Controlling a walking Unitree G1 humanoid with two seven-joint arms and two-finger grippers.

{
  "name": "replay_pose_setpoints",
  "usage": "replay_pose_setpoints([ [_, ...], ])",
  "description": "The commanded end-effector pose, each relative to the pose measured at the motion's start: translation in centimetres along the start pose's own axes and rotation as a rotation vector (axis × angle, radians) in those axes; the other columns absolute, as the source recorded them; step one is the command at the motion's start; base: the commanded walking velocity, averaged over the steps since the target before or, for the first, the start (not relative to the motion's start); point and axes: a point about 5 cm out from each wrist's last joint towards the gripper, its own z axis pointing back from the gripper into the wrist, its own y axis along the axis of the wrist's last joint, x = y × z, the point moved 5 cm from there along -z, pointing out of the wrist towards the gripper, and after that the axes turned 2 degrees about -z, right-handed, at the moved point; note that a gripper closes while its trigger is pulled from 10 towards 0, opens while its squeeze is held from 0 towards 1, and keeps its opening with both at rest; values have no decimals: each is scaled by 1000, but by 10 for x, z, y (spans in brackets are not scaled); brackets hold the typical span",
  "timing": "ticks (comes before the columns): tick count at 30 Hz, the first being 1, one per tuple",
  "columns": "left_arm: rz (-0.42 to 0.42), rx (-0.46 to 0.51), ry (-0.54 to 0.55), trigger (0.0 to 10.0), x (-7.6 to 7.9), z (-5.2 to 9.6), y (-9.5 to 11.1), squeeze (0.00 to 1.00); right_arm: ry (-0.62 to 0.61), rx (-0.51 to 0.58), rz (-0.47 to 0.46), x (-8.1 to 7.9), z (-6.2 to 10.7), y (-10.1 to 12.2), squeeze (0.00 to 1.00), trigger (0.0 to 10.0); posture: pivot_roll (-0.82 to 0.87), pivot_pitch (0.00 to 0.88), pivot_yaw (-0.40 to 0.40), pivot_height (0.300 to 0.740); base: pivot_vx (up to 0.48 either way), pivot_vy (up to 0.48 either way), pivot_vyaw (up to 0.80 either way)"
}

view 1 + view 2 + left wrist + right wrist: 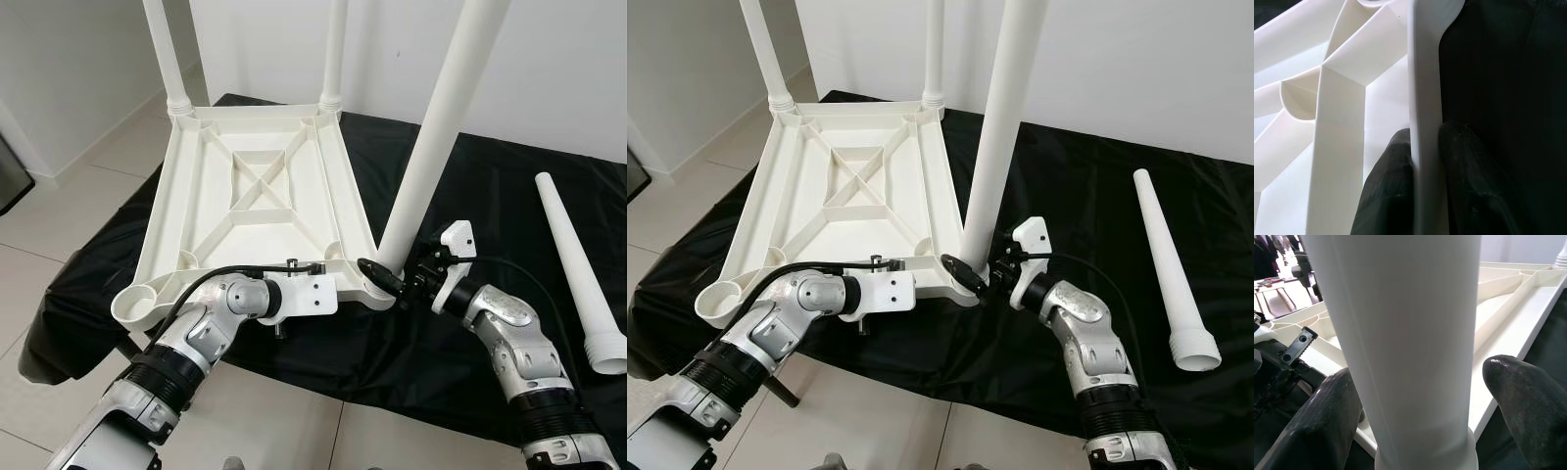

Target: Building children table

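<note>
Overhead, from the left eye: upturned white tabletop (257,201) lying ribs-up on a black cloth (509,196), beyond both grippers. Left gripper (323,284) at the near rim, clamped on that rim. Right gripper (384,279) at the near right corner, fingers either side of the base of a white leg (436,137) seated in the corner socket and leaning slightly. Two more legs (167,54) standing in the far corners, well beyond the grippers. Loose fourth leg (580,269) lying flat on the cloth, well out to the right of the right gripper. Empty socket (137,299) at the near left corner, out to the left of the left gripper. Pale tiled floor (69,196) further left.

Same layout from the right eye: right gripper (970,274) against the foot of the near leg, left gripper (906,289) just beside it along the rim.

Left wrist view: two black fingers (1393,196) pressed on both faces of the thin white rim, one inside, one outside; ribs running away ahead, black cloth on the outer side.

Right wrist view: white leg straight ahead between the fingers (1317,426), one touching it, the other standing just clear; not fully closed. Tabletop ribs beyond, left gripper's bracket off to one side.
</note>
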Motion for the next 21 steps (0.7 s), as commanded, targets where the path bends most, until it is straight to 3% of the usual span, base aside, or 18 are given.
replay_pose_setpoints([
  [1,-17,20,-42,10000,11,-3,4,0,7,-4,-10,2,1,-2,0,10000,-14,30,-7,740,0,0,0],
  [7,-17,19,-40,10000,11,-3,4,0,29,-10,-26,1,1,-4,0,10000,-12,31,-8,740,0,0,0],
  [8,-17,19,-40,10000,11,-3,4,0,42,-11,-33,0,1,-5,0,9137,-12,32,-8,740,0,0,0],
  [11,-14,20,-39,10000,11,-3,4,0,57,-10,-43,-1,1,-5,0,9098,-12,33,-10,740,0,0,0],
  [12,-14,20,-38,10000,11,-3,4,0,59,-9,-46,-1,1,-5,0,5098,-12,33,-10,740,0,0,0],
  [13,-14,21,-38,10000,11,-3,5,0,60,-8,-47,-1,0,-5,0,5098,-12,33,-10,740,0,0,0],
  [14,-16,21,-37,10000,10,-3,5,0,72,-10,-49,-3,0,-5,0,3961,-11,32,-10,740,0,0,0],
  [18,-15,21,-36,10000,10,-3,5,0,74,-14,-51,-4,-1,-6,0,4510,-10,33,-11,740,0,0,0],
  [19,-14,21,-36,10000,10,-3,5,0,75,-11,-53,-4,-1,-6,0,2824,-10,34,-11,740,0,0,0],
  [21,-14,20,-35,10000,10,-3,5,0,74,-9,-54,-4,-1,-6,0,2510,-10,34,-11,740,0,0,0],
])
